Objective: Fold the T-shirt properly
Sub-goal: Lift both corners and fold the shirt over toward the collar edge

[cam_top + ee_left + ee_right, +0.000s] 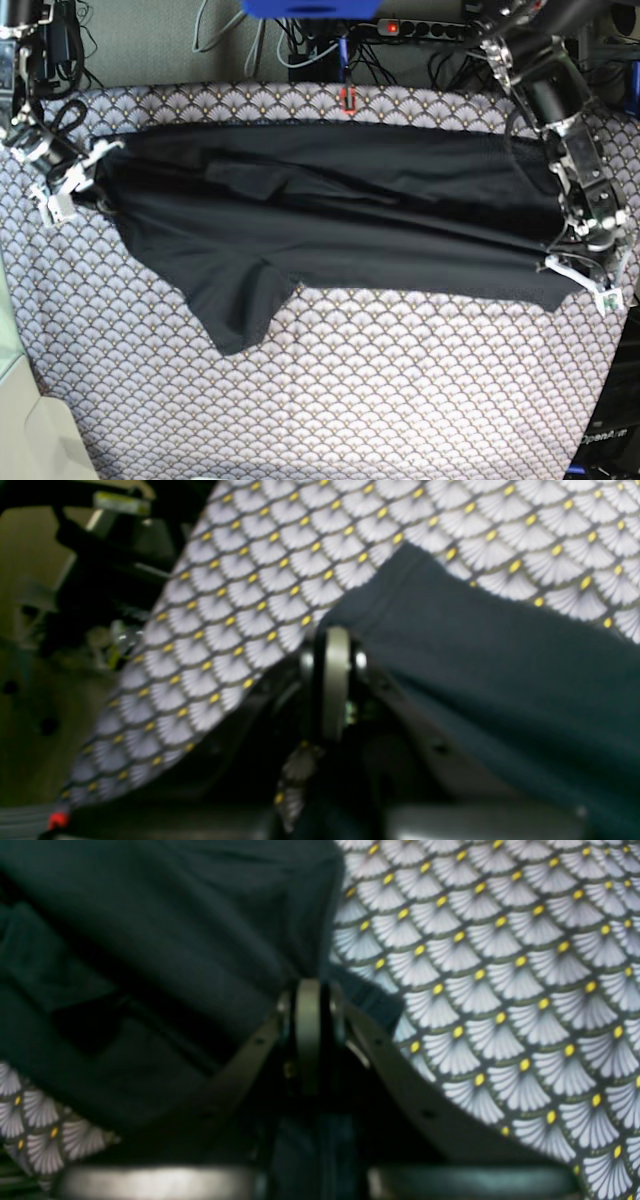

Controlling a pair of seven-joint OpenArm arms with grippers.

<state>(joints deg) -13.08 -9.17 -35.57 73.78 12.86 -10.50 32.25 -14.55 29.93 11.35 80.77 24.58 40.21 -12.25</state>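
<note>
Left gripper (585,268): jaws clamped on T-shirt edge, near the tablecloth's right edge.
Right gripper (78,178): pinched shut on the shirt's other end, left edge.
Tablecloth (330,400): grey scallop print, yellow dots.
T-shirt (330,220): soft black cloth, stretched, wrinkled, across the far half.

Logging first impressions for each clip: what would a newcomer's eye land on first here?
The black T-shirt dominates, stretched sideways across the scallop-print tablecloth, with one sleeve drooping toward the near edge. At each end a gripper is clamped on it: the right gripper at the base view's left, the left gripper at its right. Both wrist views show dark cloth pinched at shut jaws.
</note>
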